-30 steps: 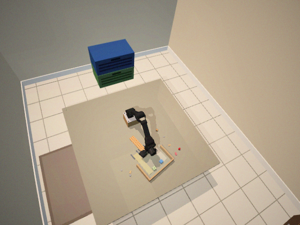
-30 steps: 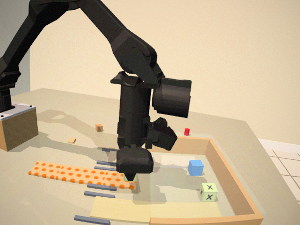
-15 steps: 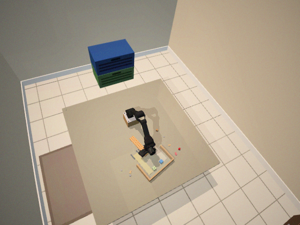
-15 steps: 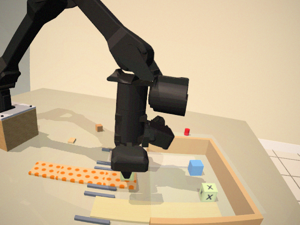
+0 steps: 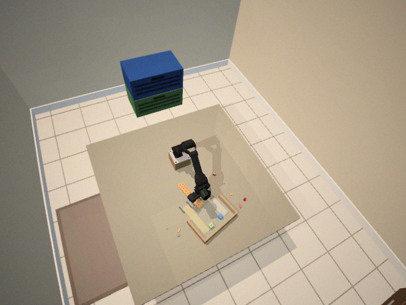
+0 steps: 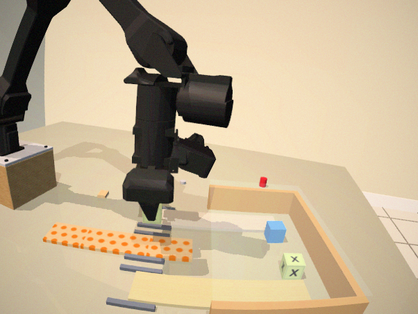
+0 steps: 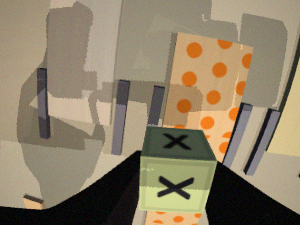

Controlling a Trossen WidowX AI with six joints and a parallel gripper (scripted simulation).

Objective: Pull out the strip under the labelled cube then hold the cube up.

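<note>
My gripper (image 6: 151, 219) (image 7: 173, 160) is shut on a light green cube (image 6: 159, 217) (image 7: 175, 199) marked with a dark X, and holds it raised off the strip. The orange-dotted strip (image 5: 185, 189) (image 6: 104, 241) (image 7: 200, 91) lies on the open side of the wooden frame, outside it, beneath and beside the gripper. A second light green cube (image 5: 211, 225) (image 6: 293, 266) with X marks stands inside the frame. A blue cube (image 5: 220, 216) (image 6: 275, 232) stands near it. A plain yellow strip (image 5: 197, 219) (image 6: 173, 288) (image 7: 287, 131) lies partly inside the frame.
The wooden frame (image 5: 220, 227) (image 6: 251, 199) has walls on three sides. Several short grey rails (image 6: 130, 304) (image 7: 44, 104) line its open side. A pale strip (image 5: 220, 205) lies at its far side. A red cylinder (image 5: 245, 199) (image 6: 263, 182) and small loose pieces lie outside it.
</note>
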